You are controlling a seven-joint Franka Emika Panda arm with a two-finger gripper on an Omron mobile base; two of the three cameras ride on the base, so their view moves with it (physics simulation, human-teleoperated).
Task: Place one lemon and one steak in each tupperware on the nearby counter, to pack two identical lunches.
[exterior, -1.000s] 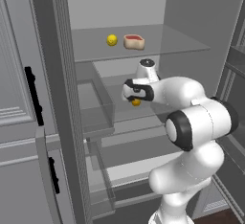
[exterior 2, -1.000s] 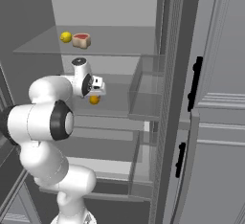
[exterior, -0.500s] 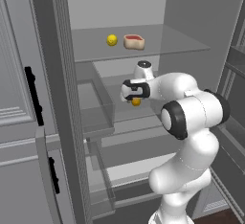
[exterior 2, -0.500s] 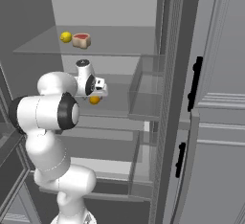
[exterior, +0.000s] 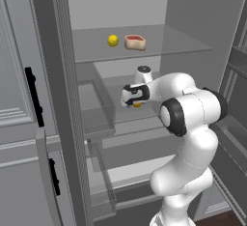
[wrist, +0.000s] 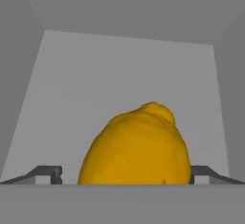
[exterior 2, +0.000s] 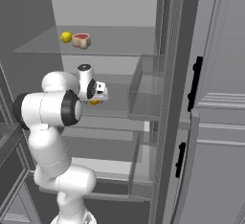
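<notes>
A yellow lemon lies on the fridge's middle shelf, close up in the hand view. My gripper is open, with one fingertip on each side of that lemon. The base views show the lemon just under the gripper. On the glass shelf above lie a second lemon and a pink steak side by side. The tupperware and the counter are out of view.
The fridge stands open with several glass shelves. Clear door bins hang on the open doors at either side of the arm. Grey panelled fronts with black handles flank the opening.
The hand has come down a little onto the lemon on the middle shelf, and the arm's elbow has swung round. The jaws stayed open.
</notes>
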